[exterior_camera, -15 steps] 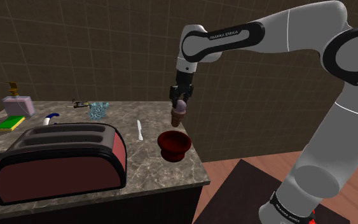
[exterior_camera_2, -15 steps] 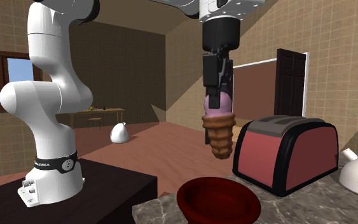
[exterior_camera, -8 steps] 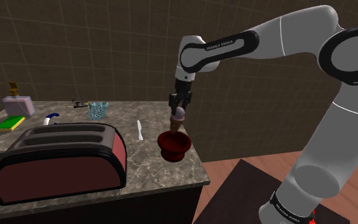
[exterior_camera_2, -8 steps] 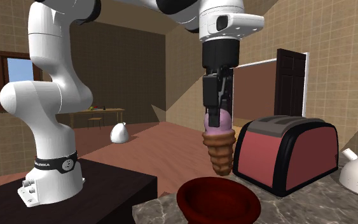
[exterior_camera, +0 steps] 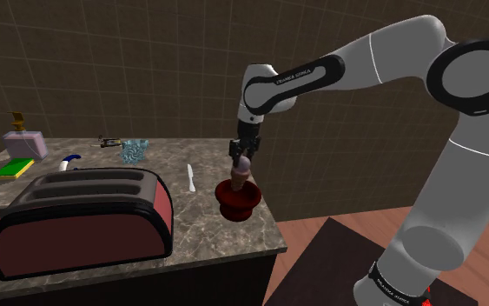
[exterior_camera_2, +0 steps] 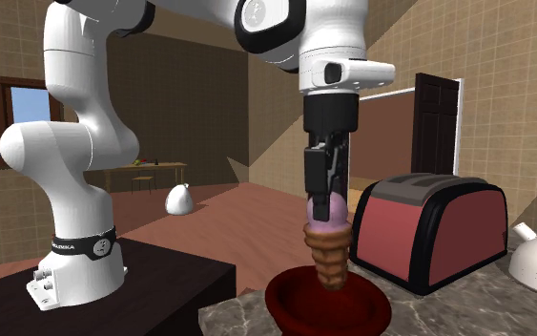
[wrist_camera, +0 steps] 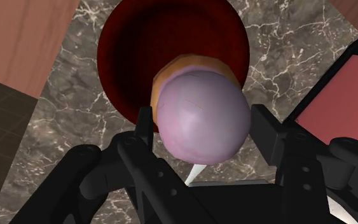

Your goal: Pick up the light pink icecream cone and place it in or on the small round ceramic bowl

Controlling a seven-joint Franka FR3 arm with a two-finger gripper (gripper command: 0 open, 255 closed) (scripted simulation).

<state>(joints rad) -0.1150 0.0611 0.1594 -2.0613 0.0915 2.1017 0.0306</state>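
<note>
Item: ice cream cone (exterior_camera_2: 325,246), pale pink scoop on brown wafer. Upright, gripped at the scoop by my clenched pincer (exterior_camera_2: 322,208). Tip sits below the rim of the dark red bowl (exterior_camera_2: 280,305); contact with its floor cannot be told. Bowl stands on the marbled surface (exterior_camera: 208,228), near a red toaster (exterior_camera: 77,222).

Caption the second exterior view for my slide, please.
Gripper holds the pink-scooped cone, tip just inside the dark red bowl.

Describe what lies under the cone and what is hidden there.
The dark red bowl; the cone dips its tip into it. The cone covers the bowl's middle, so whether the tip touches bottom is hidden.
</note>
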